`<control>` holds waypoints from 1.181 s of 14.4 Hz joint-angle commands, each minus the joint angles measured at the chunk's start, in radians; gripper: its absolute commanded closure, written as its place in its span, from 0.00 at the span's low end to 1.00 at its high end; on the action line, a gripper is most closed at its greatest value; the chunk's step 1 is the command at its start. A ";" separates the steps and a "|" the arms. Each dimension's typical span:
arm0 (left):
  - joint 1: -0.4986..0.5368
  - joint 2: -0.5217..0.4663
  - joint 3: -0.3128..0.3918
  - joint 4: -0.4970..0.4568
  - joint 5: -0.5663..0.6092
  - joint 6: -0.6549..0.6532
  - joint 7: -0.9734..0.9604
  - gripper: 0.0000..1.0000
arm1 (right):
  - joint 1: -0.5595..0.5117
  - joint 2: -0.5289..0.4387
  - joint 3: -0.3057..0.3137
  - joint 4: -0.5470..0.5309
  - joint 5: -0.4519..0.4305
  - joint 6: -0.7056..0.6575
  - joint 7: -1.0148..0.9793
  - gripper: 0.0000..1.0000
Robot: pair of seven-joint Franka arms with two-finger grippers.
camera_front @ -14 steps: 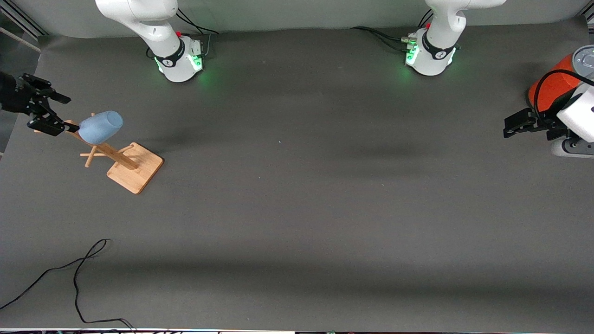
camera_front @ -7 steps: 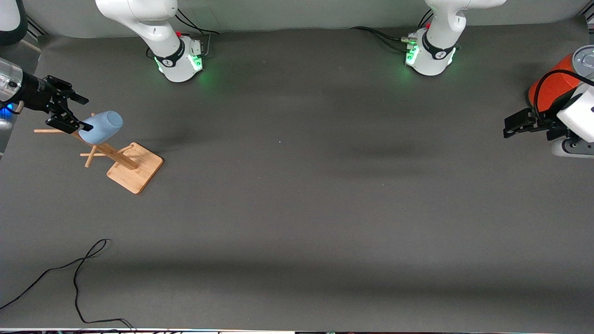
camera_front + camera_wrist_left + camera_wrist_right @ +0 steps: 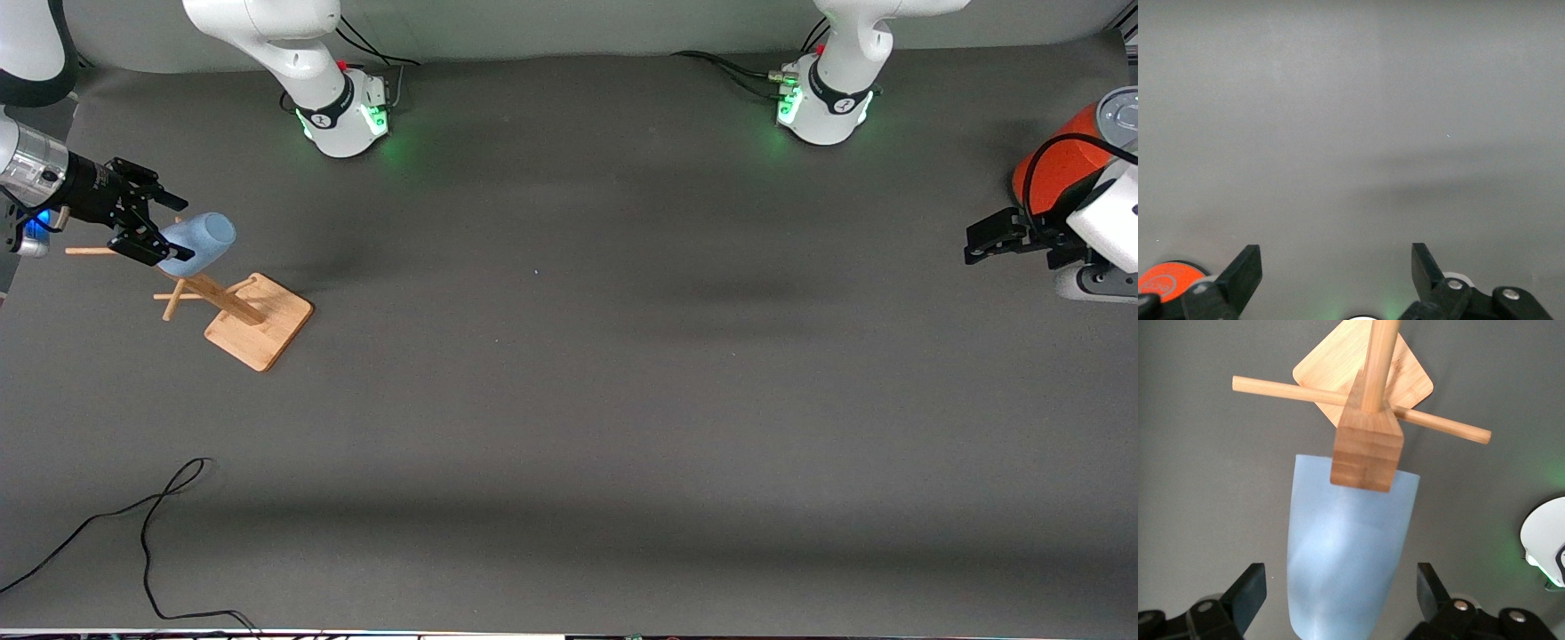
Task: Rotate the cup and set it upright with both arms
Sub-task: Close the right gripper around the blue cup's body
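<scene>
The pale-blue cup (image 3: 203, 238) sits tilted on a peg of the wooden rack (image 3: 260, 326) toward the right arm's end of the table. In the right wrist view the cup (image 3: 1346, 540) has its wide rim at the rack's post (image 3: 1368, 447) and its narrow base toward the camera. My right gripper (image 3: 185, 231) is open, one finger (image 3: 1248, 593) on each side of the cup's base end, with a gap to the cup on both sides. My left gripper (image 3: 978, 241) waits open and empty at the left arm's end of the table, and it is also open (image 3: 1336, 267) in its wrist view.
An orange can (image 3: 1058, 164) with a silver top stands right by the left gripper, and its top (image 3: 1168, 280) shows in the left wrist view. A black cable (image 3: 147, 516) loops on the mat near the front camera. The rack's thin pegs (image 3: 1291, 392) stick out sideways.
My right gripper has moved in toward the cup; its open fingers now straddle the cup's base end. The cup, the rack and the left arm have not moved.
</scene>
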 commanded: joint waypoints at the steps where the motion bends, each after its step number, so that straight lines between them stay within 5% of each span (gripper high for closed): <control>1: -0.013 0.005 0.010 0.013 0.012 0.002 0.010 0.00 | 0.002 0.013 -0.005 -0.022 0.023 0.041 0.012 0.00; 9: -0.013 0.005 0.010 0.013 0.012 0.002 0.010 0.00 | 0.002 0.038 -0.005 -0.063 0.028 0.098 0.005 0.00; 13: -0.013 0.007 0.010 0.013 0.012 0.002 0.010 0.00 | 0.000 0.038 -0.005 -0.062 0.028 0.088 -0.009 0.24; 17: -0.013 0.007 0.010 0.013 0.012 0.002 0.010 0.00 | 0.000 0.040 -0.005 -0.057 0.029 0.075 -0.009 0.31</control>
